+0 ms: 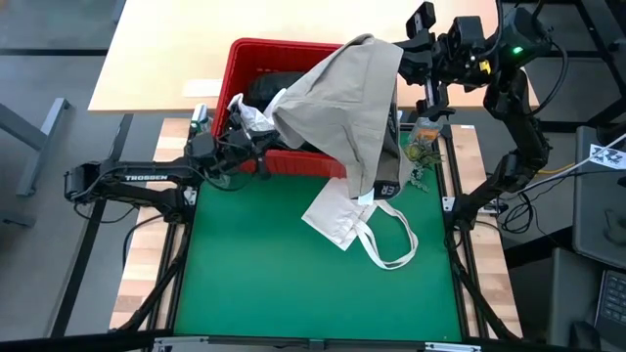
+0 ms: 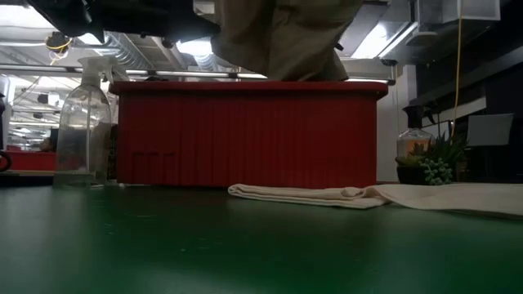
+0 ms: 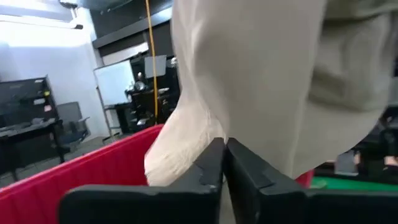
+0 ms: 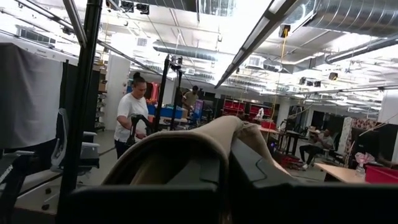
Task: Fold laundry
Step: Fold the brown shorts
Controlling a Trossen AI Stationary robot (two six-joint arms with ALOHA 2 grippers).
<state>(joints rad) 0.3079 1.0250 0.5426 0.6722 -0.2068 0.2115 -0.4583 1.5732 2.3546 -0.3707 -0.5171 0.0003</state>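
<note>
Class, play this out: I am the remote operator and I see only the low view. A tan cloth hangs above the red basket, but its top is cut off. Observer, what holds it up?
Observer: The right gripper is shut on the tan top, lifting it high over the red basket's far right corner.
Operator: Where is the left arm?
Observer: The left gripper is at the basket's near rim, shut on the tan top's lower edge.
Operator: Is the pale cloth on the mat a separate piece?
Observer: From above, the cream cloth lies flat on the green mat with a loop-shaped strap; whether it joins the tan top is hidden.
</note>
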